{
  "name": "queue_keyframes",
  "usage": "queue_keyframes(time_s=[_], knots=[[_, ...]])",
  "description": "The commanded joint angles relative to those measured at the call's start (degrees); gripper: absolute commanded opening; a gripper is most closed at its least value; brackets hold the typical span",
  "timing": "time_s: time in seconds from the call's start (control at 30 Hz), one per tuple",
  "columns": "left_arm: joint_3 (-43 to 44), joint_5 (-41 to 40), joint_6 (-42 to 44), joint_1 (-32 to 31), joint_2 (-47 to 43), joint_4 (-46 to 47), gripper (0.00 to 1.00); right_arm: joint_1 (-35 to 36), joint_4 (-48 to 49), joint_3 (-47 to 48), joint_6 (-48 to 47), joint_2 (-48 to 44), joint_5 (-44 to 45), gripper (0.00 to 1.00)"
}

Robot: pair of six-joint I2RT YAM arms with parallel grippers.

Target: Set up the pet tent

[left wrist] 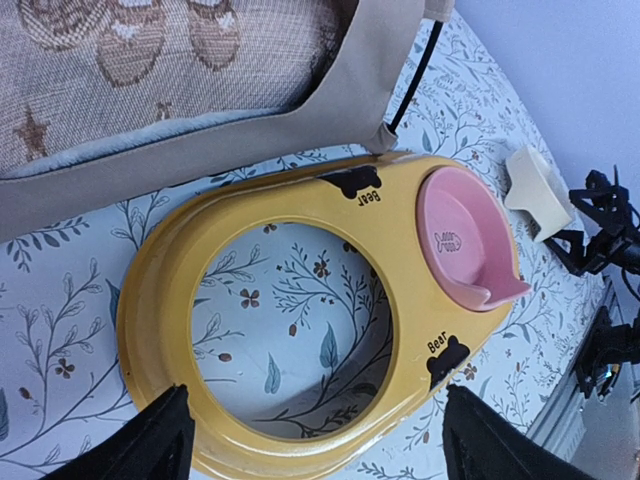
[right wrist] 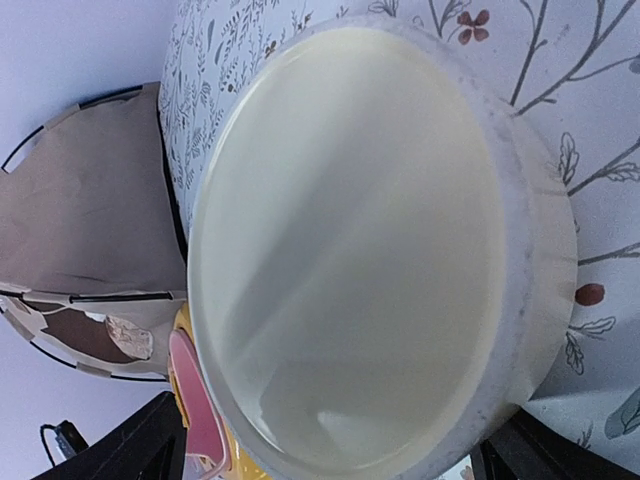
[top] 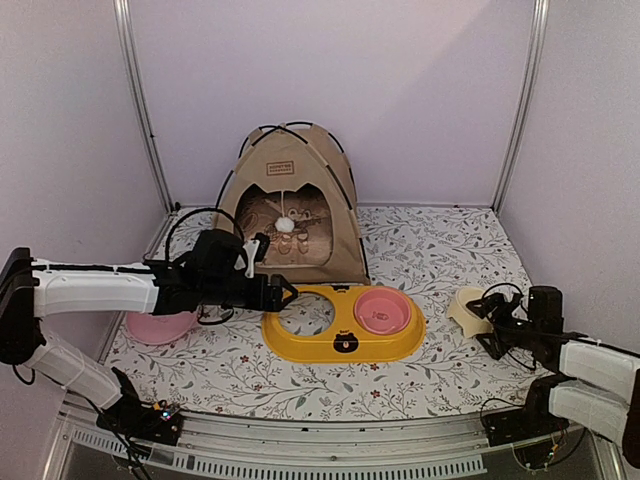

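Step as I read it: tent's up, work is now on the bits in front.

Nearest, R side: right gripper (top: 488, 318) is at the cream bowl (right wrist: 350, 250) on the counter (top: 430, 260). Its fingers are spread wide w/ the bowl between them, no clamp. Whether a pad grazes the bowl's base I can't tell, view's too close.

Left gripper (top: 283, 293) is also wide open and holds nothing, fingers up above the L end of the yellow feeder (left wrist: 160, 300), by its empty ring. Pink bowl (left wrist: 465, 240) sits in the other ring.

Next move prob. calls for seating the cream bowl in that empty ring, feeder steadied.

Farthest: pet tent (top: 330, 170) stands upright at the back, just behind the feeder.
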Motion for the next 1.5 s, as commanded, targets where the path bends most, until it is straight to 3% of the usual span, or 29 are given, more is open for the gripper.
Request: queue_keyframes(time_s=[0.0, 0.27, 0.57, 0.93, 1.1, 1.3, 1.4, 1.47], knots=[[1.0, -0.5, 0.7, -0.9, -1.7, -0.6, 0.87, -2.8, 6.5, -4.0, 5.8, -1.0, 0.4, 0.98], [0.8, -0.8, 0.7, -0.9, -2.7, -1.4, 0.87, -4.3, 17.4, -10.0, 13.9, -0.6, 3.6, 0.92], [0.6, -0.8, 0.2, -0.9, -3.7, -1.8, 0.87, -4.5, 35.2, -10.5, 16.5, 15.4, 1.0, 0.80], [-0.1, -1.6, -0.1, -0.9, -5.6, -2.5, 0.87, -4.5, 64.9, -10.0, 19.4, 41.6, -7.4, 0.39], [-0.6, -2.2, -0.3, -1.0, -6.1, -2.9, 0.87, -4.4, 72.8, -10.0, 20.0, 45.7, -9.3, 0.16], [-1.5, -2.9, -0.6, -0.9, -6.3, -3.0, 0.87, -4.4, 69.6, -9.2, 18.0, 39.8, -9.9, 0.01], [-1.8, -4.0, -0.4, -0.9, -6.3, -3.5, 0.87, -4.5, 58.4, -6.9, 14.1, 31.6, -9.7, 0.00], [-2.1, -4.9, -0.3, -0.8, -6.3, -3.8, 0.87, -4.4, 46.0, -4.7, 10.2, 24.4, -8.5, 0.00]])
